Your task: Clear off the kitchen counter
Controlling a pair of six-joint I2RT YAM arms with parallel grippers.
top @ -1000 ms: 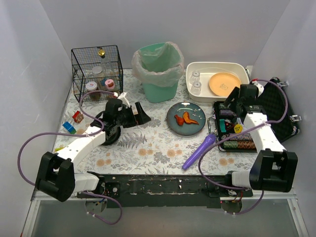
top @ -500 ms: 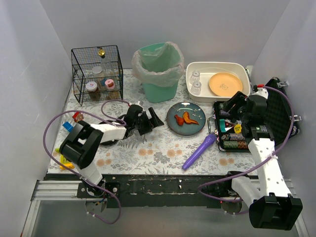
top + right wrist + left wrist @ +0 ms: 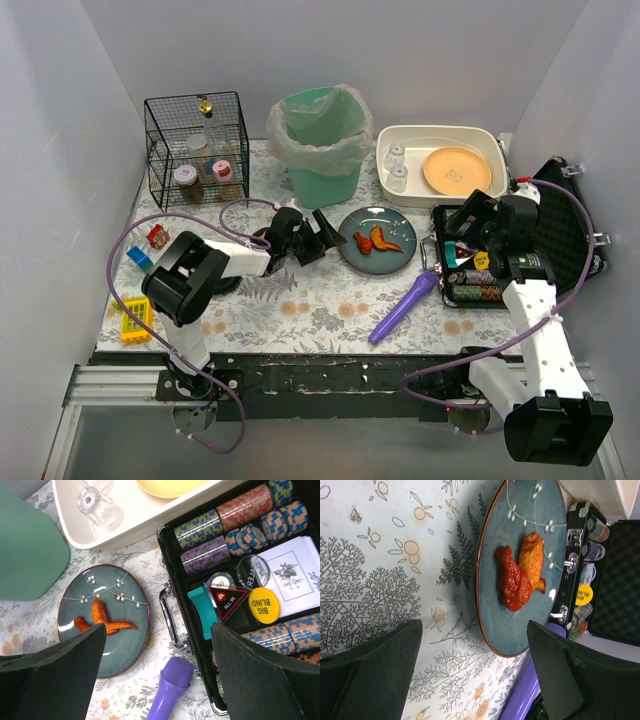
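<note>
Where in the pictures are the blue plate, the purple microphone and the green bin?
blue plate (image 3: 386,263): top external view, bare glaze near the front rim.
purple microphone (image 3: 404,307): top external view, middle of the handle.
green bin (image 3: 324,186): top external view, front wall below the bag.

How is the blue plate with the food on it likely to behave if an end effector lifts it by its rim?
The plate looks glazed and glossy, so probably rigid, slippery and breakable. It is shallow, so the two orange pieces lying on it could slide off if it tilts.
</note>
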